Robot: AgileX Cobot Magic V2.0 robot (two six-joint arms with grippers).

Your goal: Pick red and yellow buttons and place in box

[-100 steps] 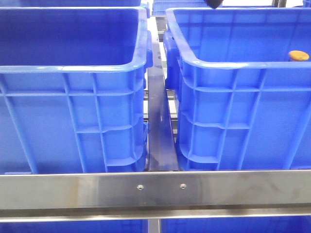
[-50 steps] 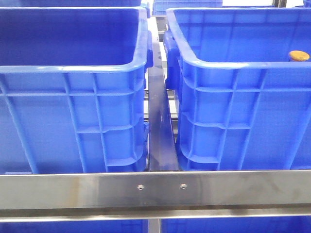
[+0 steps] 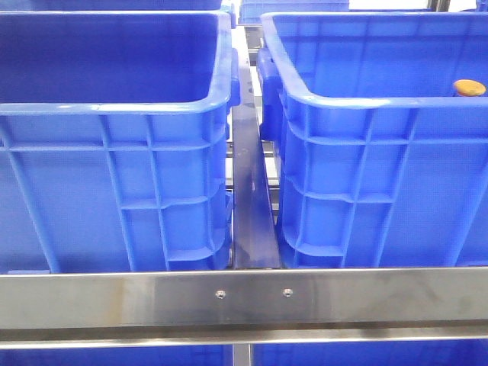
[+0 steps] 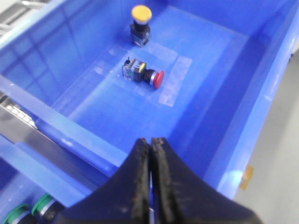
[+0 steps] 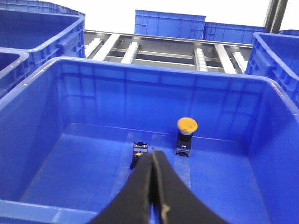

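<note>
The yellow button (image 3: 468, 87) shows in the front view as an orange dome inside the right blue crate (image 3: 366, 99). In the left wrist view the yellow button (image 4: 141, 14) stands upright on the crate floor. The red button (image 4: 158, 79) lies on its side beside it. My left gripper (image 4: 150, 141) is shut and empty, above the crate's near rim and apart from both. In the right wrist view my right gripper (image 5: 153, 151) is shut and empty over the same crate. It partly hides the red button (image 5: 139, 148). The yellow button (image 5: 187, 124) stands just beyond.
A second blue crate (image 3: 114, 107) stands at the left, its floor hidden. A steel rail (image 3: 244, 297) crosses the front and a metal strip (image 3: 250, 198) runs between the crates. Green buttons (image 4: 44, 205) sit in a lower crate. More blue crates (image 5: 170, 23) and rollers lie behind.
A dark gripper tip that showed at the top of the front view a second ago has left that view. The crates and the yellow button have not moved.
</note>
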